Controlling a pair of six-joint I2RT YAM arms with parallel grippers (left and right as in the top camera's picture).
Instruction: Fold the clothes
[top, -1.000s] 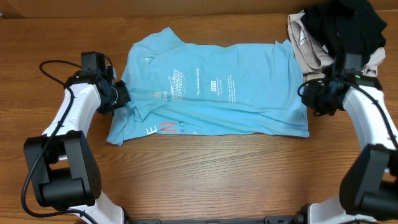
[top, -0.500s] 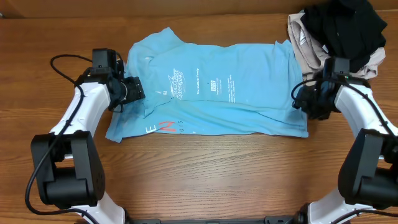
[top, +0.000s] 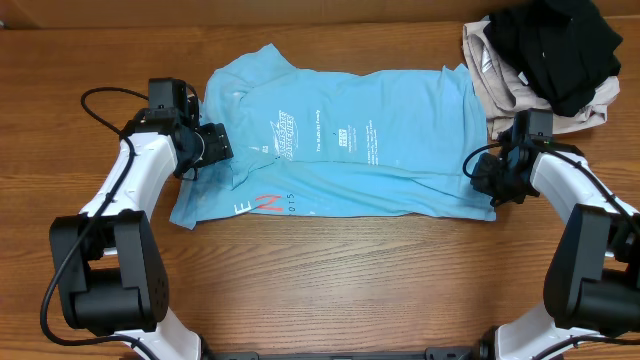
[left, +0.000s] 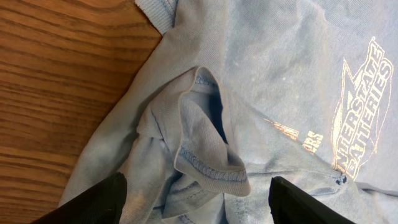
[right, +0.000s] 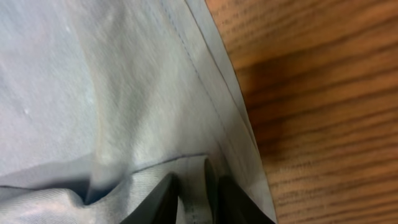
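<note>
The clothes (top: 380, 150), a light blue t-shirt, lie spread flat across the middle of the table, with white print (top: 285, 135) and a red letter (top: 265, 204) showing. My left gripper (top: 208, 143) stands open over the shirt's left side. In the left wrist view its fingers (left: 102, 200) straddle a bunched sleeve cuff (left: 208, 149) without gripping it. My right gripper (top: 487, 182) is at the shirt's right edge. In the right wrist view that gripper (right: 198, 200) is closing on a fold of the blue fabric (right: 93, 81) beside the hem.
A black garment (top: 555, 45) lies heaped on a beige one (top: 495, 85) at the back right corner, close behind my right arm. A black cable (top: 100, 100) loops beside the left arm. Bare wooden table (top: 330, 280) runs along the front.
The left gripper moved right onto the shirt and opened, then stayed still. The right gripper slid toward the front along the shirt's right edge and is closing on the fabric.
</note>
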